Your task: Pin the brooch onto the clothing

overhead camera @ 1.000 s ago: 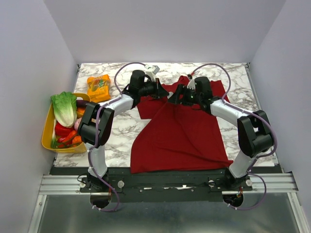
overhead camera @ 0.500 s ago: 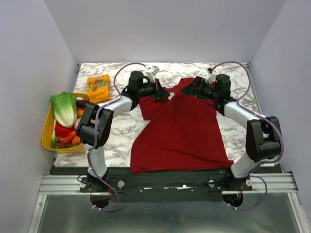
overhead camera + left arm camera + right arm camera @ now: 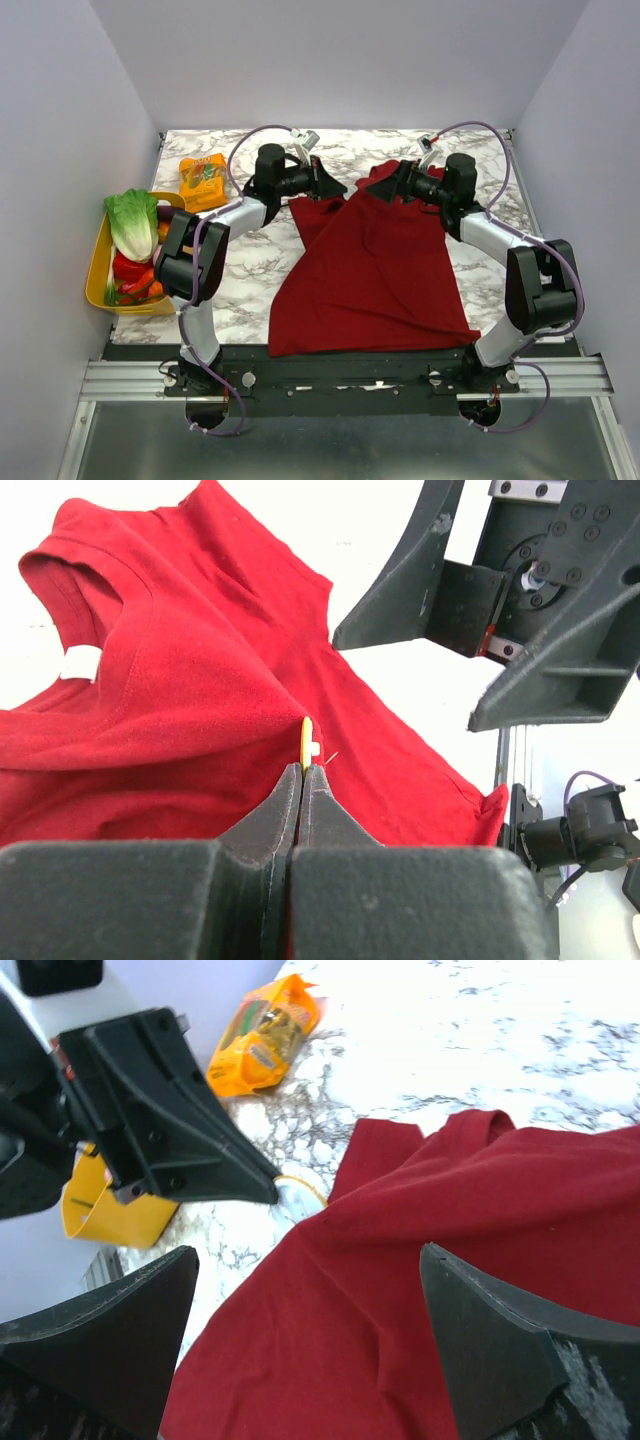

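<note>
So the left gripper (image 3: 302, 776) is pinching the brooch (image 3: 306, 742), fingers pressed tight together, with only the top of the badge poking out above the tips. From the left wrist it's showing edge-on, a thin yellow sliver with a bit of white, so the face isn't readable at all. The right wrist is catching it better, middle-left of the frame. There it's a pale disc with a yellow rim, sitting right at the edge of the shirt (image 3: 480, 1260) over the marble table (image 3: 500, 1030). Whether it's actually touching the fabric, I can't tell. From the top camera the brooch is too small to make out, lost at the black fingertips in the upper middle.

The right gripper (image 3: 308, 1260) is hanging with its fingers wide apart, gripping nothing, and the shirt is spreading out under it. I can't tell if the tips are brushing the cloth. The shirt is lying folded over and slanted across the middle of the table. Its collar end is partly hiding behind both grippers. The white label (image 3: 80, 663) is showing only at the left of the left wrist view. Both wrist frames are cutting the shirt off.

Upper left, a snack packet (image 3: 203, 172) is lying on the marble. At the left edge a yellow tray (image 3: 97, 275) is holding lettuce (image 3: 133, 222) and other veg too jumbled to name.
</note>
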Robot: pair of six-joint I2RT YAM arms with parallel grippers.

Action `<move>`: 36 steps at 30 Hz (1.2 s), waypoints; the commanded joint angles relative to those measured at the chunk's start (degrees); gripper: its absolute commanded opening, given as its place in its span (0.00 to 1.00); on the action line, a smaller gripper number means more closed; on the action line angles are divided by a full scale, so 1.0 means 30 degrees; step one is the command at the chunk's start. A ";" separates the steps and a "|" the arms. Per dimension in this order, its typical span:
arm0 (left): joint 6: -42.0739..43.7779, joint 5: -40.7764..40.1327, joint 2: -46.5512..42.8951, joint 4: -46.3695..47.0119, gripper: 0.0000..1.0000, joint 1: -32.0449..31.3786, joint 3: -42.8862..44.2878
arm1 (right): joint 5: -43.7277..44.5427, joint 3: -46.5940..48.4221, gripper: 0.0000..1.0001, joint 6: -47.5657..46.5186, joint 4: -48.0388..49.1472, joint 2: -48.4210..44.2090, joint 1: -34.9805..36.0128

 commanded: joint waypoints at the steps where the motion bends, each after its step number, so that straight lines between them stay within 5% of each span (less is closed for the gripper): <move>1: -0.0305 0.0819 -0.0777 0.0986 0.00 0.0368 -0.0099 | -0.1901 -0.0302 1.00 -0.0391 0.2362 0.0665 0.0038; 10: 0.1131 0.0553 -0.0836 -0.1035 0.00 0.0720 0.0223 | -0.2605 0.0694 1.00 -0.0771 0.2804 0.1925 0.0096; 26: -0.1006 0.3221 -0.0836 0.2008 0.00 0.0837 0.0018 | -0.3338 0.2599 0.99 -0.2383 0.1398 0.3244 0.1649; 36: -0.1682 0.3720 -0.0865 0.2979 0.00 0.0837 -0.0158 | -0.4712 0.2102 0.90 -0.2266 0.2420 0.3596 0.1620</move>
